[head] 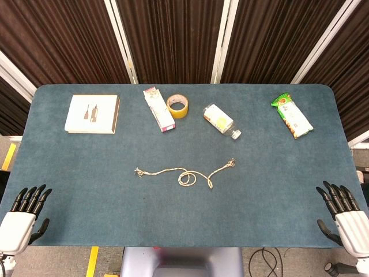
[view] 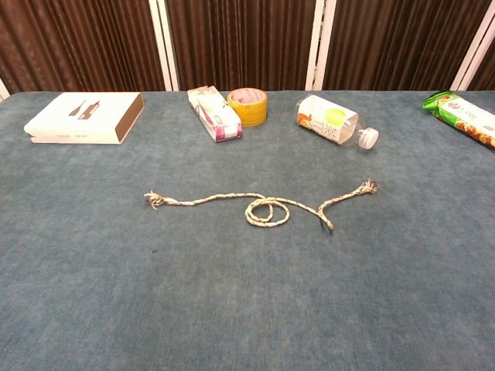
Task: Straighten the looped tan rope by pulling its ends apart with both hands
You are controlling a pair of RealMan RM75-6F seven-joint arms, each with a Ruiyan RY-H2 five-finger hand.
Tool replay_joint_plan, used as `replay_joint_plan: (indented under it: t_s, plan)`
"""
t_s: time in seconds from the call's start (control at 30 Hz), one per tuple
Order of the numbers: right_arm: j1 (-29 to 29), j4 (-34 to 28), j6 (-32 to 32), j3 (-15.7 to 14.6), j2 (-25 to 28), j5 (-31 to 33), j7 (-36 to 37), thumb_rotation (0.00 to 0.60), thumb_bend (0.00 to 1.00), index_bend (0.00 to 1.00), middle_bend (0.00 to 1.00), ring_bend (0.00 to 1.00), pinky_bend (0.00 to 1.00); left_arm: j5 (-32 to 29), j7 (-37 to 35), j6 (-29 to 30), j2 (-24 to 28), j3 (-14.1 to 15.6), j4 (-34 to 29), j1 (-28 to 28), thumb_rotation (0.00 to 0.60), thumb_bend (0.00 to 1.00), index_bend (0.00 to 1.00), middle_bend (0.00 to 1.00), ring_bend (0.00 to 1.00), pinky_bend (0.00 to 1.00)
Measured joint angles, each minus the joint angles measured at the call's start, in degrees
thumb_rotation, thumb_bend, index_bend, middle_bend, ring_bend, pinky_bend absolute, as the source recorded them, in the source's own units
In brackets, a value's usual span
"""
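Tan rope (head: 185,173) lies mid-table on the blue cloth (head: 86,173), small loop near its centre, frayed ends apart; left hand (head: 26,213) and right hand (head: 345,214) at near corners, fingers spread, holding nothing.

Bare table (head: 75,196) flanks the rope (head: 185,175); clutter sits well behind.

Tan rope (view: 259,207) lies mid-table (view: 232,309), one small loop at its middle, frayed ends apart; along the far edge sit a white box (view: 83,117), pink carton (view: 216,114), tape roll (view: 247,106), toppled bottle (view: 332,121); green snack bag (view: 464,116) by the far right corner.
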Motion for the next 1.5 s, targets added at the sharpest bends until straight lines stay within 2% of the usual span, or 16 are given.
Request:
replay_joint_plan:
  t_s: [0.17, 0.4, 0.57, 0.7, 0.83, 0.97, 1.17, 1.3, 1.5]
  plan:
    - [0.4, -0.1, -0.8, -0.5, 0.1, -0.7, 0.6, 0.600, 0.41, 0.00, 0.00, 0.00, 0.00, -0.1, -0.8, -0.7, 0.0, 0.2, -0.1, -0.3, 0.600, 0.43, 0.00, 0.00, 0.00, 0.02]
    - [1.3, 0.5, -2.1, -0.2, -2.1, -1.3, -2.7, 0.600, 0.41, 0.00, 0.00, 0.00, 0.00, 4.0, -4.6, -3.0, -1.7, 1.3, 0.1, -3.0, 0.600, 0.43, 0.00, 0.00, 0.00, 0.02]
    - [2.4, -0.2, -3.0, -0.5, -2.0, -3.2, -3.9, 0.600, 0.41, 0.00, 0.00, 0.00, 0.00, 4.1, -0.7, -8.1, -2.4, 0.8, -3.2, -6.0, 0.600, 0.44, 0.00, 0.00, 0.00, 0.02]
    - [2.7, -0.9, -2.4, -0.4, -2.0, -4.3, -6.9, 0.600, 0.41, 0.00, 0.00, 0.00, 0.00, 2.0, 5.5, -14.4, -3.9, -1.3, -7.2, -10.0, 0.600, 0.44, 0.00, 0.00, 0.00, 0.02]
    - [3.4, -2.6, -3.1, 0.4, -1.9, -3.9, -9.1, 0.600, 0.41, 0.00, 0.00, 0.00, 0.00, 0.4, 7.4, -16.7, -8.2, -4.2, -7.8, -13.1, 0.600, 0.44, 0.00, 0.00, 0.00, 0.02]
    - [4.8, -3.7, -6.2, 0.8, -1.6, -2.9, -10.2, 0.600, 0.41, 0.00, 0.00, 0.00, 0.00, -1.3, 7.2, -18.3, -13.8, -7.1, -4.8, -16.3, 0.600, 0.44, 0.00, 0.00, 0.00, 0.02]
    - [6.9, -4.4, -10.1, 2.0, -1.6, 0.0, -10.9, 0.600, 0.41, 0.00, 0.00, 0.00, 0.00, -7.3, 7.9, -25.1, -19.5, -10.8, -0.3, -21.9, 0.600, 0.43, 0.01, 0.00, 0.00, 0.02]
    - [7.9, -4.5, -11.9, 2.6, -2.1, 1.3, -11.9, 0.600, 0.41, 0.00, 0.00, 0.00, 0.00, -11.1, 8.5, -29.5, -23.5, -12.4, 4.0, -25.4, 0.600, 0.44, 0.09, 0.00, 0.00, 0.02]
    - [9.3, -3.9, -14.6, 3.0, -3.1, 2.9, -12.2, 0.600, 0.41, 0.00, 0.00, 0.00, 0.00, -12.8, 7.7, -31.4, -28.2, -13.2, 9.5, -28.8, 0.600, 0.43, 0.19, 0.00, 0.00, 0.02]
